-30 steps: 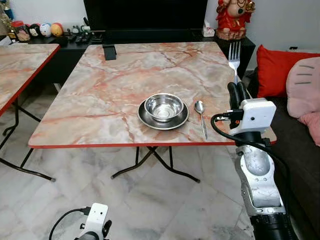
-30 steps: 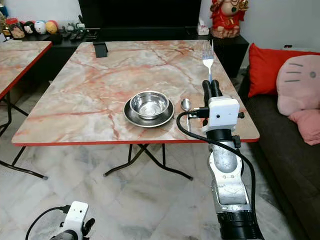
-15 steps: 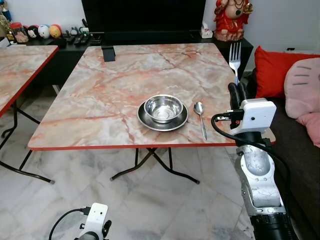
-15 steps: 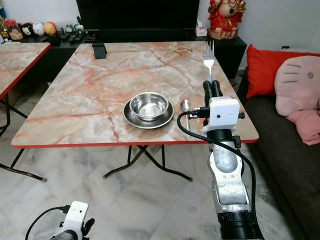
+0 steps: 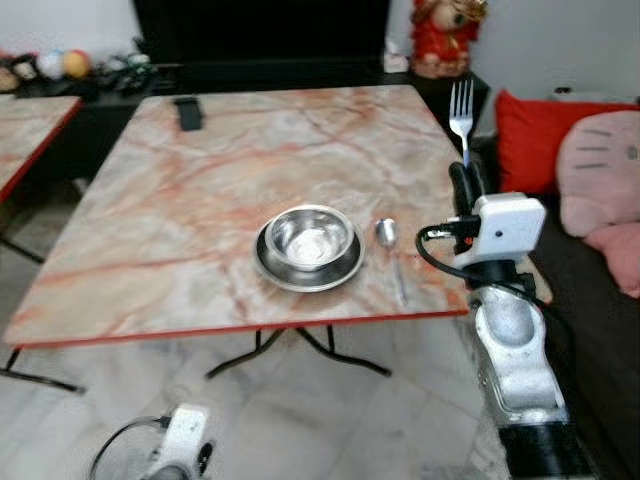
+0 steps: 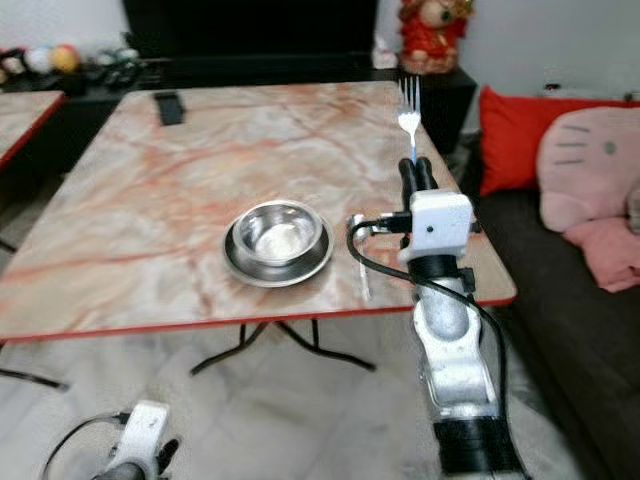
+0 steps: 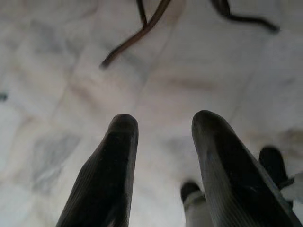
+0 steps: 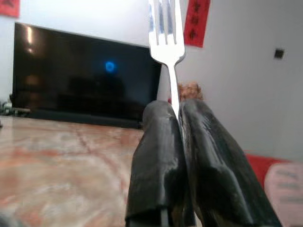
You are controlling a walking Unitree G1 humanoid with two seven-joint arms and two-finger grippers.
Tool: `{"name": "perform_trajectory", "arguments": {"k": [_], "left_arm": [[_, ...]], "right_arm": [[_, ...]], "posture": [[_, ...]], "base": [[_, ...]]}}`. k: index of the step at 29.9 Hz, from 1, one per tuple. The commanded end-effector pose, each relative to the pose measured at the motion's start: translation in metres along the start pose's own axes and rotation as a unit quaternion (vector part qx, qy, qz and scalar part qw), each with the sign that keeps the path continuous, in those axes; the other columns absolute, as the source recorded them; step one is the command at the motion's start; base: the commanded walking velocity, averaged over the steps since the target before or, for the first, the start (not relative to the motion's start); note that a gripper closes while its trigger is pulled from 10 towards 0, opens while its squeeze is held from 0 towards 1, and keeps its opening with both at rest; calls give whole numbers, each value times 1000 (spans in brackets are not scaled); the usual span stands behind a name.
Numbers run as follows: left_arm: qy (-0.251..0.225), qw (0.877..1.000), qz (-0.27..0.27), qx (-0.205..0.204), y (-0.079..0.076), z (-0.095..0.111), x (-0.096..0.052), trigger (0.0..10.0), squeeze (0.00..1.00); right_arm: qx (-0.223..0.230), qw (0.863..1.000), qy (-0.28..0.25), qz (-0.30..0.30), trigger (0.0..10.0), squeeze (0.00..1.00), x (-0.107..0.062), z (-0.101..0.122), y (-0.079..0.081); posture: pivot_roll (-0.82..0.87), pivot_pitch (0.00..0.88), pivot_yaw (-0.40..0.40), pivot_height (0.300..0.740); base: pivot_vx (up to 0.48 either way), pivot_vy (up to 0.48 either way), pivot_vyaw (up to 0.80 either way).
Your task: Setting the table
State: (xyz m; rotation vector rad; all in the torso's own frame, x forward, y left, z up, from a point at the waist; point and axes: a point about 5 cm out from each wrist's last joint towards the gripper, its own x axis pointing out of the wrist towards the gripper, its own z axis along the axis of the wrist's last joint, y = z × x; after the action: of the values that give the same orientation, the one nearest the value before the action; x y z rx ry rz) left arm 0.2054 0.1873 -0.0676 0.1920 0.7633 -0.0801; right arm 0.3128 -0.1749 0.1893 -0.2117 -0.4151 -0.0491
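My right gripper is raised at the table's right edge, shut on a silver fork that stands upright with its tines up; the fork rises between the black fingers in the right wrist view. On the marble table a steel bowl sits in a steel plate, with a spoon lying just right of it. My left gripper hangs low over the floor, open and holding nothing.
A dark sofa with a red cushion and pink cushions stands close on the right. A second marble table is at the left. A black TV stand with a red figurine runs behind. A small black object lies at the table's far end.
The camera has shifted and the picture is blurred; the table now sits further left and nearer. The right gripper still holds the fork upright.
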Motion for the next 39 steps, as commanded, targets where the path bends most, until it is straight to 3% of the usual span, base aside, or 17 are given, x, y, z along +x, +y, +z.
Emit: {"name": "perform_trajectory", "arguments": {"k": [1,12,18,20,23,24,26,32,39], "left_arm": [[16,1000,16,5,13,-8,-3,10000,0],[14,1000,16,5,12,-8,-3,10000,0],[14,1000,15,6,12,-7,-3,10000,0],[15,1000,14,5,11,-8,-3,10000,0],[16,1000,13,5,11,-7,-3,10000,0],[17,1000,12,4,11,-8,-3,10000,0],[17,1000,12,4,11,-8,-3,10000,0],[20,1000,11,3,10,-10,-3,10000,0],[23,1000,13,1,11,-11,-4,10000,0]], "right_arm": [[8,1000,-17,12,10000,0,3,8,9],[7,1000,0,21,10000,0,4,5,8],[7,994,102,45,10000,0,-2,-20,7],[-6,984,166,67,10000,0,-12,-37,8],[-1,975,214,62,10000,0,-19,-49,4],[20,966,253,51,10000,0,-25,-56,1],[35,958,281,47,10000,0,-29,-62,1],[70,941,329,29,10000,0,-39,-75,-1],[133,916,373,55,10000,0,-47,-83,9]], "posture": [[-40,0,1,740],[-41,0,0,740],[-52,0,4,740],[-53,0,5,740],[-55,0,6,740],[-56,0,6,740],[-60,0,8,740],[-57,0,1,740],[-56,0,-1,740]], "base": [[371,0,0],[267,0,0],[0,0,0],[0,0,0],[0,0,0],[0,0,0],[0,0,0],[0,0,0],[0,0,0]]}}
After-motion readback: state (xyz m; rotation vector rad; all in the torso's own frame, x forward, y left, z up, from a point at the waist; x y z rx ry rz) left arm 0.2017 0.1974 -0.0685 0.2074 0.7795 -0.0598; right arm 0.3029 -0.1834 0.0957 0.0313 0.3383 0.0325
